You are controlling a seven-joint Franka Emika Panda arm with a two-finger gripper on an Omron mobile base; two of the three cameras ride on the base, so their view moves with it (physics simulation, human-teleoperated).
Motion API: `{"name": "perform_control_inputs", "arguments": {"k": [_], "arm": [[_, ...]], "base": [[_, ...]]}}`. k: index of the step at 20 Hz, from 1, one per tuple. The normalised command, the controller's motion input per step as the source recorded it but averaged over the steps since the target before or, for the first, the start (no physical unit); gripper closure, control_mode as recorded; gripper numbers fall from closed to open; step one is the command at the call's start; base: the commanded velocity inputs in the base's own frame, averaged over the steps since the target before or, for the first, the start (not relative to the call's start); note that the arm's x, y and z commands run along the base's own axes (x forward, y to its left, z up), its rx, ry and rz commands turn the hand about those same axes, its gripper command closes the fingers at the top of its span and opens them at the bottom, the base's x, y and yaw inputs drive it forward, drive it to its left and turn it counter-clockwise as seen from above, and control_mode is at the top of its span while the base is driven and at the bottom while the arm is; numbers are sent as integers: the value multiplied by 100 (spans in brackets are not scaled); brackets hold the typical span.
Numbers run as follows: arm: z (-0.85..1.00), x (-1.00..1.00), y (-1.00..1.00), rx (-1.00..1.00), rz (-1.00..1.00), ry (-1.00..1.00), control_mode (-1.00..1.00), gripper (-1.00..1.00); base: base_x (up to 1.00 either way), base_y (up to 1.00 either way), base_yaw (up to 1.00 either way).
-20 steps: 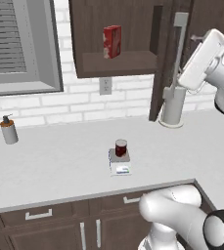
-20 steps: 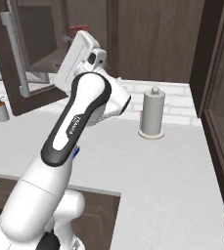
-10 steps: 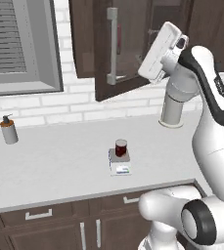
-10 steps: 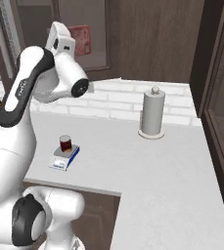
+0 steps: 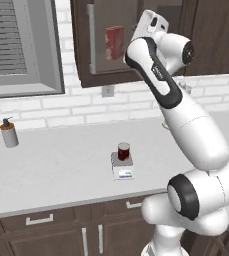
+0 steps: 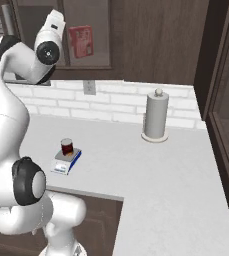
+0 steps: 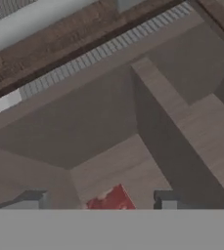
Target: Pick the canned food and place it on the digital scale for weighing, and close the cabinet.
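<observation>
Currently: gripper [image 7: 100, 201] raised in front of the cabinet [image 5: 101, 60], fingers apart, nothing between them; red box [image 7: 111, 201] just ahead. Can [image 5: 123, 150] far below, standing on the scale [image 5: 122, 166].

Pale grey L-shaped countertop [image 5: 56, 165] before me carries a flat white digital scale [image 5: 122, 167], a brown-capped soap dispenser [image 5: 8, 132], and a grey paper-towel holder [image 6: 155, 117] well apart.
</observation>
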Motion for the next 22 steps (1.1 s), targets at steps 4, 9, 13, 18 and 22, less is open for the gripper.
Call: {"name": "perform_control_inputs", "arguments": {"k": [4,9,13,18,22], "arm": [[-25,77,-29,0,0,2,-100,-100],[-69,89,-14,0,0,0,-100,-100],[-79,100,-15,0,0,0,-100,-100],[-59,37,-35,0,-8,8,-100,-100],[-65,3,-56,0,-17,27,-100,-100]], "base": [[0,0,0],[0,0,0],[0,0,0],[0,0,0],[0,0,0]]}}
